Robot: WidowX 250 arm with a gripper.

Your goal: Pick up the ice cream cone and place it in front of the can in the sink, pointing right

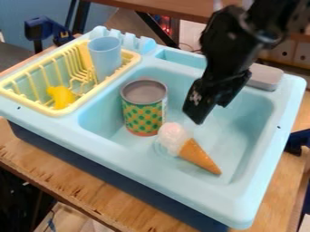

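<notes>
Pincer (209, 112) over the light-blue toy sink (257, 192), above the basin; can't tell if wide or narrow. Nearest things: toy ice cream cone (196, 154), lying on basin floor, pink-white scoop toward the can, tip toward the near right; and green-and-yellow patterned can (143, 111), upright beside the scoop. Can't tell if those touch. Yellow dish rack (65, 110) at left holds a blue cup (104, 56) and yellow toy (61, 97). Sink sits on wooden surface (66, 181).
</notes>
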